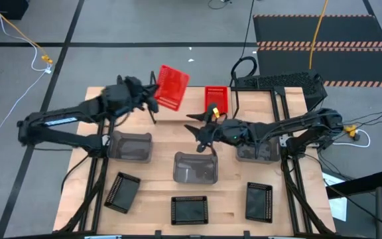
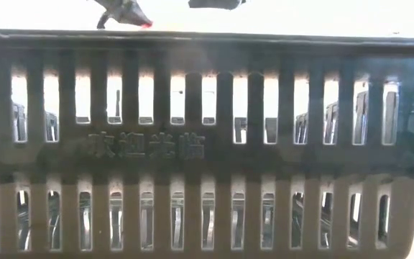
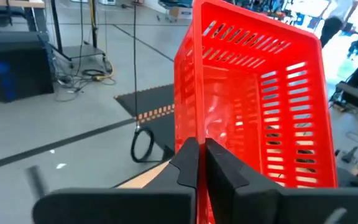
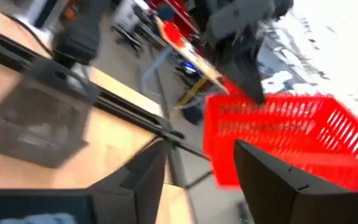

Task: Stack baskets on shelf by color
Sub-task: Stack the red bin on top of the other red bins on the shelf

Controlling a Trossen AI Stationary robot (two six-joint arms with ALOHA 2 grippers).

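**Desk:** Where's the red basket you're working?

**Me:** I've got one red basket [image 1: 172,87] lifted and tilted at the far left of the shelf [image 1: 178,127], off the board. My left gripper [image 1: 152,101] is clamped together on its rim; from the left wrist the fingers [image 3: 188,163] pinch the near wall of that basket [image 3: 253,99].

**Desk:** And the other red ones?

**Me:** I can make out red baskets [image 1: 216,99] standing at the shelf's right end. How many are nested there I can't tell.

**Desk:** Right arm?

**Me:** My right gripper [image 1: 202,130] sits just in front of them, fingers spread apart, nothing between them.

**Desk:** The rest?

**Me:** Three grey baskets in a row mid-table: left [image 1: 130,146], centre [image 1: 195,166], right [image 1: 257,150] under my right arm. Three black baskets along the near edge: left [image 1: 122,192], centre [image 1: 189,209], right [image 1: 258,201]. The low camera is filled by a black basket wall [image 2: 207,144].
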